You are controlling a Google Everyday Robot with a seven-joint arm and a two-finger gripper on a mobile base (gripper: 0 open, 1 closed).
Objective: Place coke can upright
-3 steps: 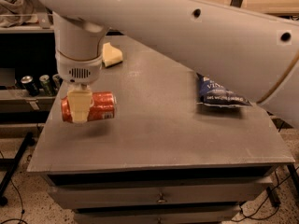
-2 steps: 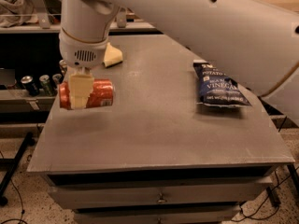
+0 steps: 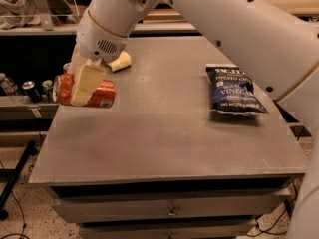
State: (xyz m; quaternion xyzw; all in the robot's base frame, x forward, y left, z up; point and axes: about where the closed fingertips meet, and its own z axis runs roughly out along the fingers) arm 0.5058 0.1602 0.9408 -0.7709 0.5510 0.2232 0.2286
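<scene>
The red coke can (image 3: pixel 99 94) is held on its side in the air over the left edge of the grey table (image 3: pixel 164 148). My gripper (image 3: pixel 83 86) is shut on the coke can around its middle, with a cream finger (image 3: pixel 85 82) across its front. The can's silver end points left. The white arm comes in from the upper right.
A dark blue chip bag (image 3: pixel 233 90) lies at the table's right. A pale yellow object (image 3: pixel 119 61) sits at the back left of the table. Dark and silver cans (image 3: pixel 31 89) stand on a lower shelf to the left. Drawers run below the tabletop.
The gripper has carried the coke can a little left and up, still on its side.
</scene>
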